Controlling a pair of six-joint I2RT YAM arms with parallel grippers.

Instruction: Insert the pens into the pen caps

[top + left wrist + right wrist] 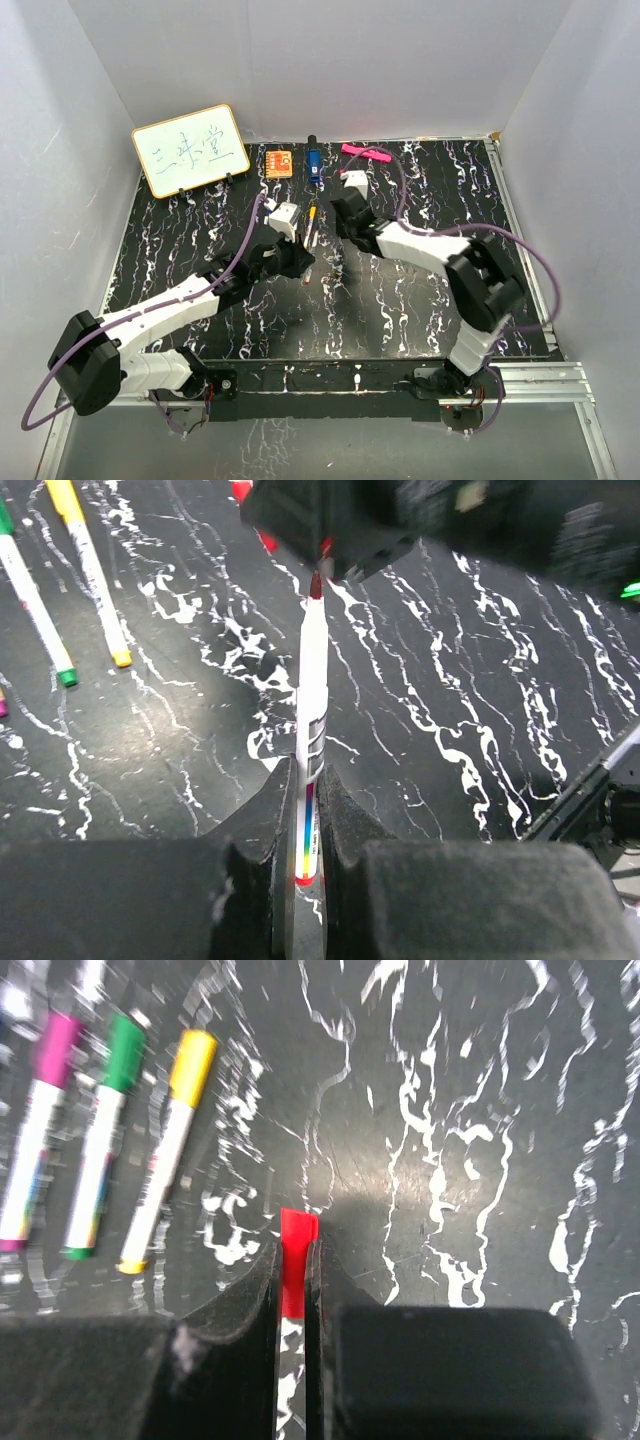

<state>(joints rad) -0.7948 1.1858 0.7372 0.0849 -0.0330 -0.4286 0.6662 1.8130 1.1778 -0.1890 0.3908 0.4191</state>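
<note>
My left gripper (308,780) is shut on a white-barrelled pen (312,700) near its rainbow-printed rear end. The pen's bare red tip (316,585) points at the right gripper's black fingers (290,520), just short of them. My right gripper (297,1260) is shut on a small red pen cap (298,1230) that sticks out past the fingertips. In the top view the two grippers face each other mid-table, left (303,258) and right (338,218). Three capped pens lie side by side on the mat: purple (40,1130), green (100,1130) and yellow (165,1140).
A whiteboard (190,150) leans at the back left. An orange square block (279,162), a blue-and-black object (313,165) and a flat pink bar (365,154) sit along the back edge of the black marbled mat (420,300). White walls enclose the table.
</note>
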